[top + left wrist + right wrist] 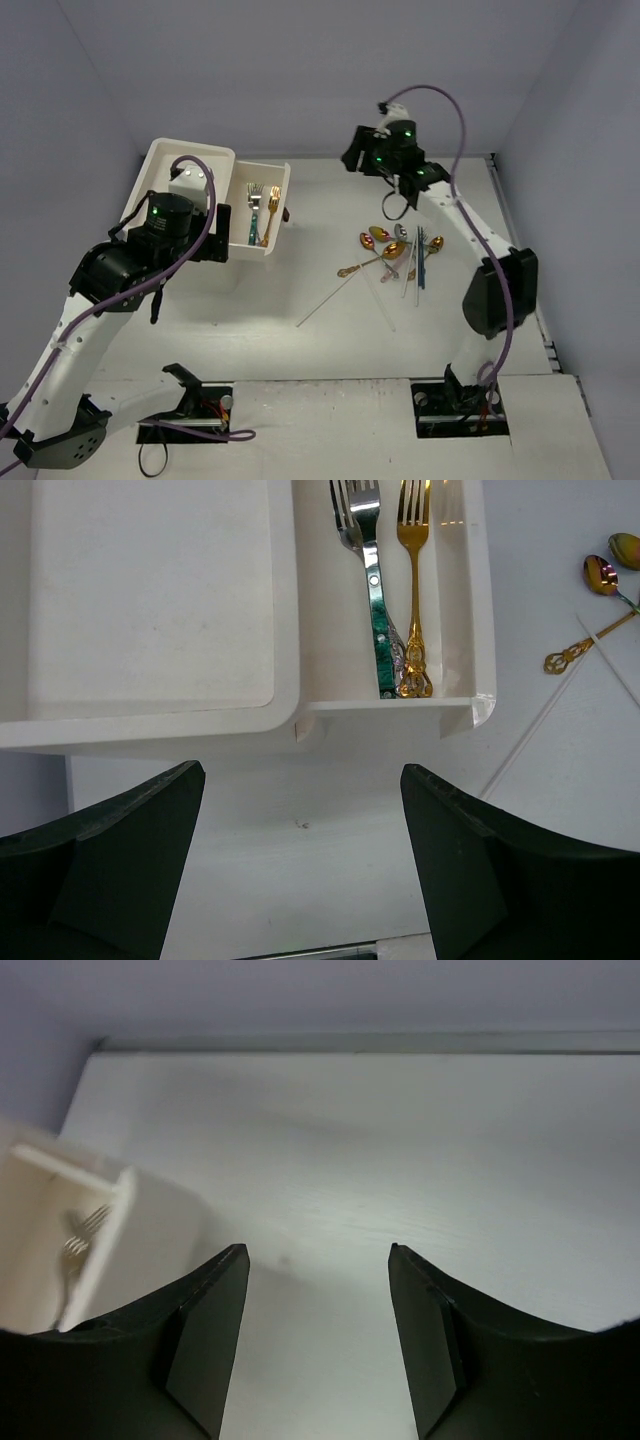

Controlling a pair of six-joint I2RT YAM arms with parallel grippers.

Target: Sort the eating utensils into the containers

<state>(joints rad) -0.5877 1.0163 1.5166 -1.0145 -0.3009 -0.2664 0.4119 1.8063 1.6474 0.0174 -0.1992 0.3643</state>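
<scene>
A white drawer (250, 252) stands pulled out of the white cabinet (185, 160). Two silver forks (254, 205) and a gold fork (268, 218) lie in it side by side. The left wrist view shows the drawer (385, 712) with the silver forks (365, 570) and gold fork (413, 590). My left gripper (216, 238) (303, 860) hangs open just in front of the drawer, holding nothing. Raised over the far table to the drawer's right, my right gripper (353, 158) (317, 1252) is open and empty. The other utensils (400, 250) lie heaped at centre right.
Two thin clear chopsticks (330, 296) lie apart from the heap, toward the table's middle. Gold spoons (600, 575) show at the right edge of the left wrist view. The drawer's corner (95, 1185) shows at the left of the right wrist view.
</scene>
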